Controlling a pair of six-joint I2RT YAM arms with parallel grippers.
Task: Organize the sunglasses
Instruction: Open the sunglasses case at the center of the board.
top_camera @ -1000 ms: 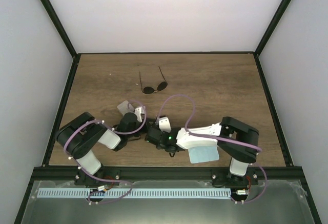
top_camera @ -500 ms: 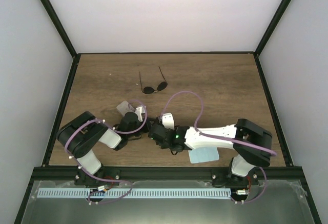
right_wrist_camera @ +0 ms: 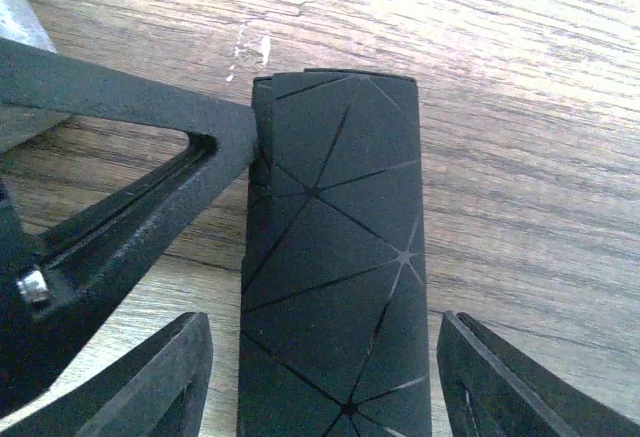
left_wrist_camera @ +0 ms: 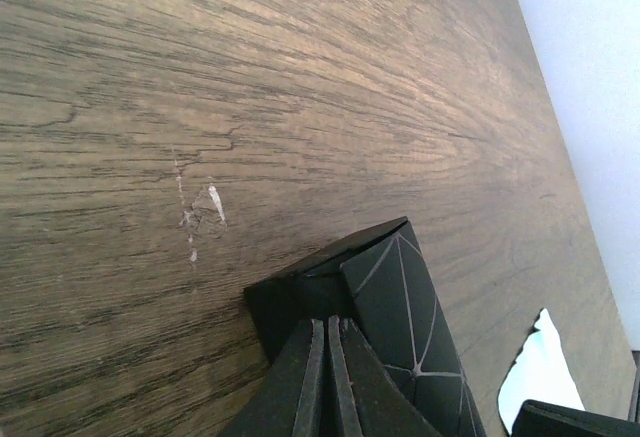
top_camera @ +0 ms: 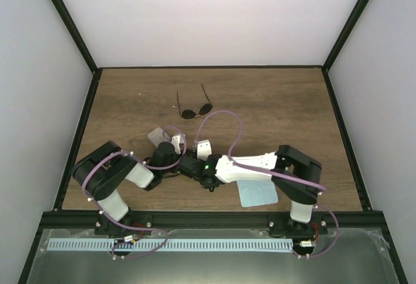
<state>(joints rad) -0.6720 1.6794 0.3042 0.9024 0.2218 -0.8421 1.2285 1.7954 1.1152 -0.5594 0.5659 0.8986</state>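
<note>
Table (top_camera: 286, 102): brown wood grain, with most of the action crowded at the near middle.

Arms: left arm (top_camera: 107, 177) and right arm (top_camera: 260, 167) both reach inward and meet over one spot. Risk of them knocking together, since there is little room between the wrists.

Cloth (top_camera: 258, 193): light blue, lies flat under the right arm's forearm and near the table's front edge. A low sweep of that arm could drag it.

Case (right_wrist_camera: 335, 257): black, oblong, thin line pattern, lying flat and closed. Nothing can go in until it is opened. It looks smooth, so my guess is it slides or spins if pushed from one side only.

Sunglasses (top_camera: 189, 113): one pair seen, unfolded on the table toward the far middle, well apart from the case and both arms. No second pair in view. Thin wire arms look easy to bend under a hard pinch.

Left fingers (left_wrist_camera: 298, 377): pressed together, tips at a corner of the case. Cannot tell if a thin edge is pinched between them. A corner hold is weak and could slip.

Right fingers (right_wrist_camera: 150, 382): spread wide, one on each side of the case, not touching it. Closing off-centre could catch the left tips or skew the case.
</note>
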